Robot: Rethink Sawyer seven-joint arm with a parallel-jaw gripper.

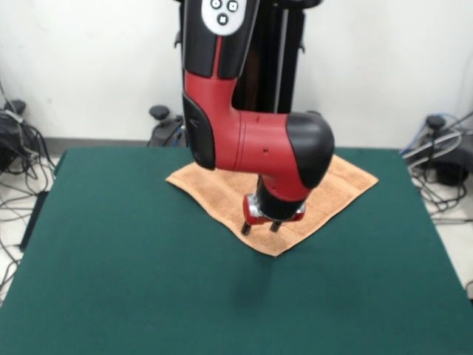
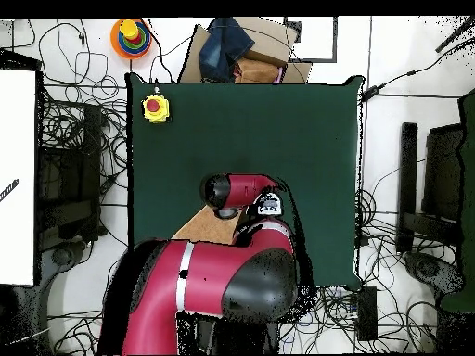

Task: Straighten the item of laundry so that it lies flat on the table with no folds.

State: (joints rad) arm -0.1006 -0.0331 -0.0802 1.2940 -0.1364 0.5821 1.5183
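A red and black arm (image 1: pixel 251 140) reaches down from the top of the front view over a dark green surface (image 1: pixel 111 281). A peach-orange towel (image 1: pixel 347 181) lies on the far half of the surface, turned like a diamond, with one corner pointing toward the camera. Much of its middle is hidden behind the arm.

The fingers (image 1: pixel 261 226) hang just above the towel's near corner. Two dark tips show with a small gap between them, so they look slightly spread and hold nothing. Whether the tips touch the cloth cannot be told from here.

The towel parts that show look mostly flat. Its left edge seems a little thicker, perhaps a fold, though this is unclear.

From overhead, the arm covers nearly all of the towel; only a tan wedge (image 2: pixel 199 229) shows beside it. A yellow box with a red button (image 2: pixel 155 108) sits at one corner of the surface, well apart from the towel.

The step in hand seems to be an approach to the near corner for a grasp. The next move likely calls for lowering, pinching only the top layer at the corner, then drawing it outward, low and gently, so that the soft cloth spreads rather than bunches.
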